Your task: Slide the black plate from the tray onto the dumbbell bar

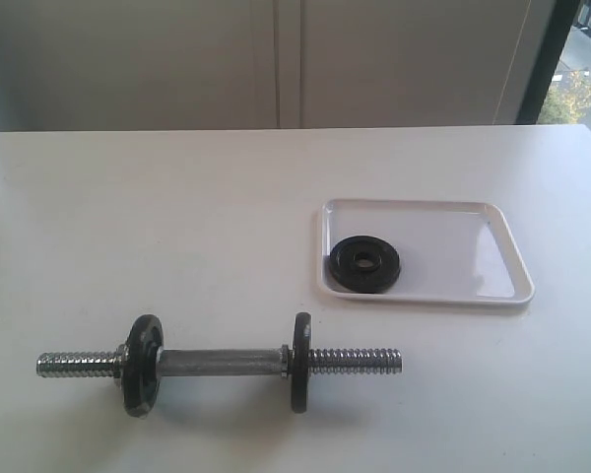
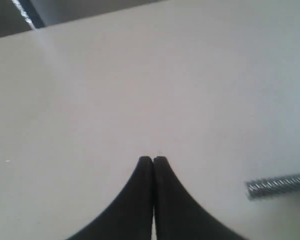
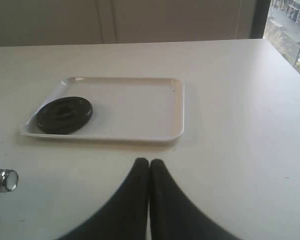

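The black plate (image 1: 365, 263) lies flat in the near left corner of the white tray (image 1: 453, 227); the right wrist view shows the plate (image 3: 64, 115) and tray (image 3: 140, 107) too. The dumbbell bar (image 1: 222, 363) lies on the table nearer the front, with two black discs standing on it and both threaded ends bare. One threaded end (image 2: 278, 186) shows in the left wrist view, another end (image 3: 3, 180) in the right wrist view. My left gripper (image 2: 153, 159) and right gripper (image 3: 149, 161) are both shut on nothing, over bare table. Neither gripper shows in the exterior view.
The white table (image 1: 177, 227) carries only the tray and the bar. A wall runs behind its far edge, and a window (image 1: 586, 59) stands at the back right.
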Robot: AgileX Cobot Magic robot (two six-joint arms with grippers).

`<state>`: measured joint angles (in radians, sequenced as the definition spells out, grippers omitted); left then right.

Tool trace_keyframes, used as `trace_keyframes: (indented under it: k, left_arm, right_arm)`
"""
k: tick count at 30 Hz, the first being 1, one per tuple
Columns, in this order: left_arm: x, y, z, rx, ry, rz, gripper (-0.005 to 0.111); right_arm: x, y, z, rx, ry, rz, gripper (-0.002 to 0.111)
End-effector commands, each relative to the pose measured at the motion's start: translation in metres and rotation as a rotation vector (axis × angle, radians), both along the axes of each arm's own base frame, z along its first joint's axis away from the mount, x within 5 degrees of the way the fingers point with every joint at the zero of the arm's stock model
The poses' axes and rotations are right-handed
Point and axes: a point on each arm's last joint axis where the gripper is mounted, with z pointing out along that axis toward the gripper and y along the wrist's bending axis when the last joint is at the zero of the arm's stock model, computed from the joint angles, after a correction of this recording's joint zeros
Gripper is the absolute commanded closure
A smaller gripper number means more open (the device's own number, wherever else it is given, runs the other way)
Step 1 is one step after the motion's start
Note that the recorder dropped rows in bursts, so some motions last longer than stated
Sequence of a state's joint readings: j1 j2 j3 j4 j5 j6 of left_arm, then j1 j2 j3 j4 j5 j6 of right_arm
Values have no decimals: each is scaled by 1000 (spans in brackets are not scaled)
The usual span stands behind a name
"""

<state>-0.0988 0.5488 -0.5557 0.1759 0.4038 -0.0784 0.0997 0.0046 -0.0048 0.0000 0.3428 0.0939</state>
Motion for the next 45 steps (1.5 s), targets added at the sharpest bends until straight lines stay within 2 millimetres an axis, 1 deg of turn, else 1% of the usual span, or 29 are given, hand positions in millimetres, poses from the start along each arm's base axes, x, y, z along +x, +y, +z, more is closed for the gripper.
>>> trace_keyframes:
  k: [1, 4, 6, 8, 10, 15, 19, 23, 24, 27, 28, 29, 30, 31, 32, 33, 36, 38, 41, 43, 45]
  left_arm:
    - [9, -25, 6, -10, 206, -264, 107]
    - [15, -46, 13, -49, 300, -510, 107]
    - [19, -60, 21, -79, 315, -677, 107]
    - [24, -71, 28, -143, 343, -803, 107]
    - [31, -77, 33, -184, 379, -861, 107]
    - [48, -87, 43, -146, 423, -939, 107]
    - [62, -99, 49, -39, 442, -999, 107]
    - [67, -122, 46, 66, 474, -1100, 107]
    - [66, -137, 43, 107, 466, -1156, 107]
    - [66, -159, 36, 200, 429, -1213, 107]
    - [66, -172, 29, 280, 419, -1253, 107]
    - [67, -177, 25, 312, 420, -1266, 107]
    - [67, -189, 17, 370, 435, -1303, 107]
    - [66, -195, 14, 381, 443, -1319, 107]
    - [69, -205, 7, 401, 470, -1340, 107]
    - [71, -209, 6, 406, 478, -1343, 107]
    - [89, -223, -15, 442, 576, -1301, 107]
    - [96, -230, -23, 454, 628, -1304, 107]
    - [106, -239, -34, 479, 646, -1313, 107]
    - [111, -242, -40, 508, 624, -1339, 107]
    - [113, -244, -45, 523, 615, -1353, 104]
  right_arm:
    - [0, 0, -1, 6, -7, 0, 108]
    - [0, 0, -1, 6, -7, 0, 108]
    - [0, 0, -1, 6, -7, 0, 108]
    - [0, 0, -1, 6, -7, 0, 108]
    - [0, 0, -1, 6, -7, 0, 108]
    - [0, 0, -1, 6, -7, 0, 108]
    - [0, 0, -1, 6, -7, 0, 108]
    - [0, 0, -1, 6, -7, 0, 108]
    - [0, 0, -1, 6, -7, 0, 108]
    - [0, 0, -1, 6, -7, 0, 108]
    - [0, 0, -1, 6, -7, 0, 108]
    - [0, 0, -1, 6, -7, 0, 108]
    - [0, 0, -1, 6, -7, 0, 108]
    - [0, 0, -1, 6, -7, 0, 108]
    - [0, 0, -1, 6, -7, 0, 108]
    - [0, 0, -1, 6, -7, 0, 108]
    - [0, 0, -1, 6, -7, 0, 108]
    - [0, 0, -1, 6, -7, 0, 108]
    - [0, 0, -1, 6, -7, 0, 108]
    - [0, 0, -1, 6, -7, 0, 108]
    - [0, 0, -1, 6, -7, 0, 108]
